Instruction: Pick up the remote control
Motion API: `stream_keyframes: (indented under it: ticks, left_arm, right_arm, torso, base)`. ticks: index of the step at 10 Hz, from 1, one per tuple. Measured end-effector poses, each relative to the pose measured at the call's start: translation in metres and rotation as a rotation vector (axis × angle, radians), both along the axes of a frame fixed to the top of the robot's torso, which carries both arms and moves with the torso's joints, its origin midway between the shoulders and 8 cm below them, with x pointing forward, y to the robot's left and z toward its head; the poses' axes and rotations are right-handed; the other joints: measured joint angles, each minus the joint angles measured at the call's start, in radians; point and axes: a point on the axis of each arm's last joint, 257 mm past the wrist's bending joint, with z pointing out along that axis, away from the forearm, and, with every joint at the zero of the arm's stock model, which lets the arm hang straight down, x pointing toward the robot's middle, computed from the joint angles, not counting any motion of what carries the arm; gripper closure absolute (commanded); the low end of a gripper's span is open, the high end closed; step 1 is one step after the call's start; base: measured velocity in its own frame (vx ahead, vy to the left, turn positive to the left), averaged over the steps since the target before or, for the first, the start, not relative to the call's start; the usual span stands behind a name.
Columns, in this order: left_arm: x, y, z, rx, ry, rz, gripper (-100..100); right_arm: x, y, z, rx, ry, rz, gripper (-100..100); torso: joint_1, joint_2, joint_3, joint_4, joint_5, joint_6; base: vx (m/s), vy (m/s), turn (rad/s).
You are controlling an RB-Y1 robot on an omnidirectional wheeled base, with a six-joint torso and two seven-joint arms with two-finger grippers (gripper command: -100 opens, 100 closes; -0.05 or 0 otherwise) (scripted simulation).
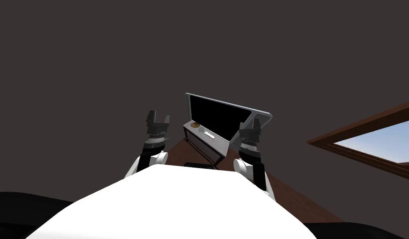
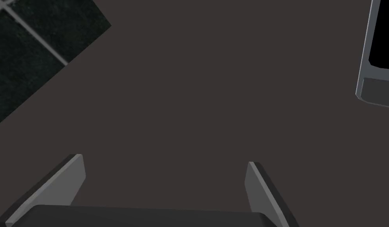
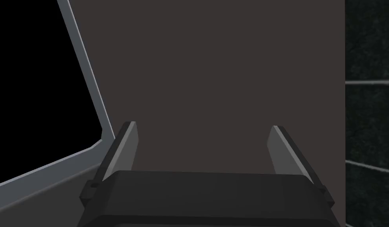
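A small white remote control (image 1: 208, 134) lies on top of a low grey stand (image 1: 218, 145), in front of a television (image 1: 218, 117) with a black screen. My left gripper (image 1: 158, 119) is raised to the left of the stand, open, with nothing between its fingers (image 2: 73, 177). My right gripper (image 1: 250, 127) is raised at the television's right end, also open and empty; the grey frame of the television (image 3: 85, 79) passes close beside its fingers (image 3: 124, 146). Both grippers are above and apart from the remote.
A small round brown object (image 1: 195, 125) sits on the stand's left end, near the remote. A dark grey wall (image 1: 116, 62) rises behind the television. A wood-framed window (image 1: 371, 141) is at the right. Brown wooden floor (image 1: 290, 191) runs under the stand.
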Motion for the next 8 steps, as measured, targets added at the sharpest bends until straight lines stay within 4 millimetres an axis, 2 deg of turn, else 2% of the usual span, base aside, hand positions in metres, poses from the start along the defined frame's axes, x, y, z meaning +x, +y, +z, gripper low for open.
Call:
stream_keyframes:
  ticks: [8]
  left_arm:
    - [0.000, 0.000, 0.000, 0.000, 0.000, 0.000, 0]
  right_arm:
    - [0.025, 0.032, -0.093, -0.238, 0.249, 0.071, -100]
  torso:
    - [0.002, -0.002, -0.001, 0.000, 0.000, 0.000]
  base:
    - [0.027, 0.024, 0.166]
